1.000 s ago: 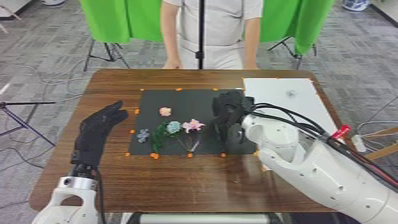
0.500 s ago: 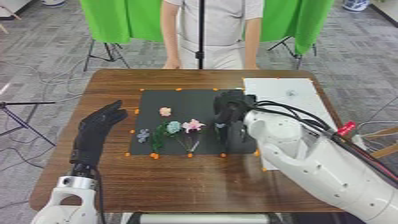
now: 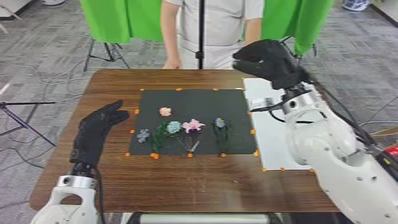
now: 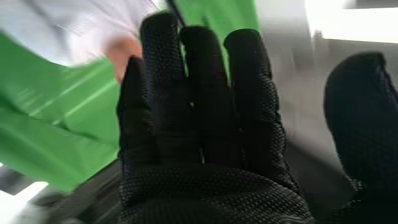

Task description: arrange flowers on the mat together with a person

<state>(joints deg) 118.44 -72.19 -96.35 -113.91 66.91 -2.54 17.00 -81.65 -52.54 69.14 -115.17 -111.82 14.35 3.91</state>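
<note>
Fingers straight and holding nothing, the right hand (image 3: 274, 64) had risen off the black mat (image 3: 200, 98). The blue flower (image 3: 220, 122) it uncovered looked placed.

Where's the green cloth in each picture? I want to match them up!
Head view: the green cloth hangs along the top, beyond the far side of the table.
Right wrist view: the green cloth is behind the robot's right hand, seen past its straight fingers.
Shared landmark: that same right hand.
</note>
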